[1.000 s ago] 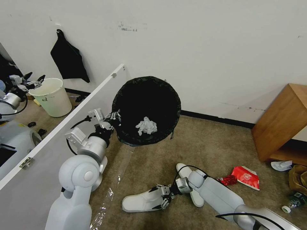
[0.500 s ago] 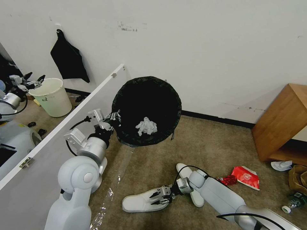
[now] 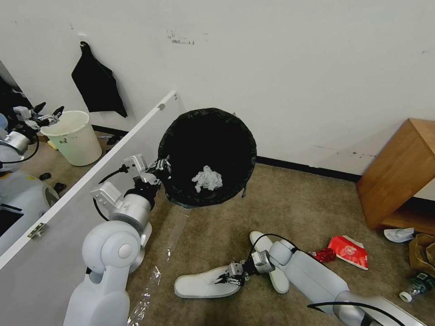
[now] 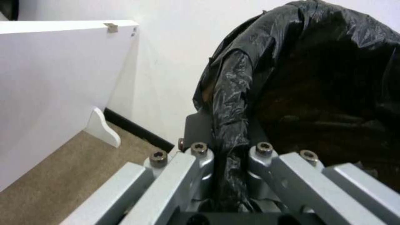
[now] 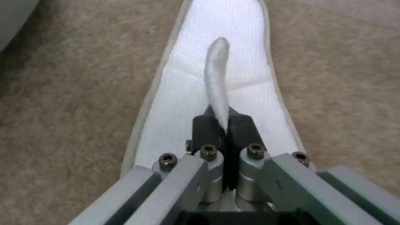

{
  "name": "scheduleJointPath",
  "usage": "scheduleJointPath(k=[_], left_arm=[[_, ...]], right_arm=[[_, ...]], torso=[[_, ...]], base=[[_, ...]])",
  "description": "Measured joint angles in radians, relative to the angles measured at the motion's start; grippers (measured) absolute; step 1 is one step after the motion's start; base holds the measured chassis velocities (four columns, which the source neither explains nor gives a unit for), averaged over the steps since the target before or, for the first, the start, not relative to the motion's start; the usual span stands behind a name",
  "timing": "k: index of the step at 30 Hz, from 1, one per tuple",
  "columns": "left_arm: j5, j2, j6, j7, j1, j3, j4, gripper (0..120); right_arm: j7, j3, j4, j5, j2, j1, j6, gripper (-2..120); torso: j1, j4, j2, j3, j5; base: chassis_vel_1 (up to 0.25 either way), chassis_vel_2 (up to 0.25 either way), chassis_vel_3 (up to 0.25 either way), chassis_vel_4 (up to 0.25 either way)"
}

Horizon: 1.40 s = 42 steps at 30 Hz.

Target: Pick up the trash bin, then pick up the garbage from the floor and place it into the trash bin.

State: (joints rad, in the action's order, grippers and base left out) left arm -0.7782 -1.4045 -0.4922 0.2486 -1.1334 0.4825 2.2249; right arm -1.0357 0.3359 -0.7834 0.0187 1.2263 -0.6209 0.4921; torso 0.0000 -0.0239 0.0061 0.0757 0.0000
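Right gripper [image 5: 227, 129] pinches slipper [image 3: 206, 285] by its soft, light upper; left gripper [image 4: 227, 150] clamps bin [image 3: 206, 156] at its bag-covered rim

The right gripper [image 3: 225, 280] went from spread open over the slipper [image 3: 204, 286] to pinched tight, its strap now caught between the jaws.

Left gripper [image 3: 159, 166] raised, fingers clamped; right gripper [image 3: 225, 280] low, fingers pinched.

Glossy white rounded arms [image 3: 118, 244] — black cables, grey screw-studded jaws.
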Motion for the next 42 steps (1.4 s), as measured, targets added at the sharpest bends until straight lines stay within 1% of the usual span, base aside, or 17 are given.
scheduleJointPath(k=[6, 8, 9, 11, 12, 14, 18, 20, 24, 26, 28, 30, 31, 33, 36, 38, 42], left_arm=[[-0.003, 0.007, 0.000, 0.002, 0.001, 0.006, -0.009, 4], [-0.009, 0.014, -0.001, 0.006, 0.005, 0.015, -0.017, 4], [-0.009, 0.014, -0.001, 0.006, 0.005, 0.015, -0.017, 4], [-0.016, 0.019, -0.002, 0.010, 0.009, 0.022, -0.019, 4], [-0.016, 0.019, -0.002, 0.010, 0.009, 0.022, -0.019, 4], [-0.022, 0.022, -0.004, 0.012, 0.011, 0.025, -0.019, 4], [-0.026, 0.025, -0.005, 0.014, 0.013, 0.027, -0.020, 4], [-0.035, 0.028, -0.009, 0.020, 0.017, 0.029, -0.020, 4], [-0.045, 0.033, -0.012, 0.026, 0.024, 0.030, -0.020, 4], [-0.053, 0.037, -0.014, 0.029, 0.027, 0.030, -0.020, 4], [-0.054, 0.038, -0.015, 0.030, 0.028, 0.029, -0.019, 4], [-0.059, 0.041, -0.017, 0.032, 0.030, 0.028, -0.015, 4], [-0.059, 0.041, -0.017, 0.032, 0.030, 0.028, -0.015, 4], [-0.064, 0.045, -0.019, 0.033, 0.030, 0.025, -0.014, 4], [-0.065, 0.046, -0.019, 0.034, 0.030, 0.025, -0.013, 4], [-0.071, 0.051, -0.022, 0.041, 0.030, 0.022, -0.013, 4], [-0.075, 0.055, -0.023, 0.046, 0.029, 0.020, -0.016, 4]], right_arm=[[0.004, -0.060, -0.028, 0.016, -0.022, 0.000, 0.002, 0], [0.011, -0.110, -0.046, 0.028, -0.057, -0.002, 0.003, 0], [0.011, -0.110, -0.046, 0.028, -0.057, -0.002, 0.003, 0], [0.015, -0.156, -0.062, 0.035, -0.104, -0.011, 0.008, 0], [0.015, -0.156, -0.062, 0.035, -0.104, -0.011, 0.008, 0], [0.017, -0.211, -0.087, 0.043, -0.162, -0.029, 0.018, 0], [0.017, -0.241, -0.104, 0.051, -0.194, -0.042, 0.022, 0], [0.018, -0.300, -0.132, 0.063, -0.243, -0.071, 0.024, 0], [0.018, -0.366, -0.156, 0.070, -0.283, -0.108, 0.024, 0], [0.020, -0.422, -0.179, 0.079, -0.319, -0.159, 0.023, 0], [0.020, -0.444, -0.186, 0.080, -0.331, -0.177, 0.023, 0], [0.021, -0.510, -0.211, 0.091, -0.364, -0.237, 0.022, 0], [0.021, -0.510, -0.211, 0.091, -0.364, -0.237, 0.022, 0], [0.021, -0.576, -0.241, 0.100, -0.386, -0.283, 0.022, 0], [0.021, -0.597, -0.253, 0.104, -0.393, -0.296, 0.023, 0], [0.027, -0.682, -0.317, 0.131, -0.410, -0.341, 0.025, 0], [0.049, -0.746, -0.385, 0.181, -0.417, -0.370, 0.016, 0]], torso=[[0.000, 0.0001, 0.000, 0.000, 0.0001], [0.000, 0.0001, 0.000, 0.000, 0.0001], [0.000, 0.0001, 0.000, 0.000, 0.0001], [0.000, 0.0000, 0.000, 0.000, 0.0002], [0.000, 0.0000, 0.000, 0.000, 0.0002], [0.000, -0.0002, 0.000, 0.000, 0.0001], [0.000, -0.0003, 0.000, 0.000, 0.0004], [0.000, 0.0000, 0.000, 0.000, 0.0002], [0.000, 0.0000, 0.000, 0.000, 0.0001], [0.000, 0.0000, 0.000, 0.000, 0.0002], [0.000, -0.0002, 0.000, 0.000, 0.0006], [0.000, -0.0003, 0.000, 0.000, 0.0000], [0.000, -0.0003, 0.000, 0.000, 0.0000], [0.000, -0.0004, 0.000, 0.000, 0.0005], [0.000, -0.0003, 0.000, 0.000, 0.0004], [0.000, -0.0001, 0.000, 0.000, 0.0003], [0.000, 0.0000, 0.000, 0.000, 0.0000]], base=[[0.000, 0.000, 0.000, 0.000], [0.000, 0.000, 0.000, 0.000], [0.000, 0.000, 0.000, 0.000], [0.000, 0.000, 0.000, 0.000], [0.000, 0.000, 0.000, 0.000], [0.000, 0.000, 0.000, 0.000], [0.000, 0.000, 0.000, 0.000], [0.000, 0.000, 0.000, 0.000], [0.000, 0.000, 0.000, 0.000], [0.000, 0.000, 0.000, 0.000], [0.000, 0.000, 0.000, 0.000], [0.000, 0.000, 0.000, 0.000], [0.000, 0.000, 0.000, 0.000], [0.000, 0.000, 0.000, 0.000], [0.000, 0.000, 0.000, 0.000], [0.000, 0.000, 0.000, 0.000], [0.000, 0.000, 0.000, 0.000]])
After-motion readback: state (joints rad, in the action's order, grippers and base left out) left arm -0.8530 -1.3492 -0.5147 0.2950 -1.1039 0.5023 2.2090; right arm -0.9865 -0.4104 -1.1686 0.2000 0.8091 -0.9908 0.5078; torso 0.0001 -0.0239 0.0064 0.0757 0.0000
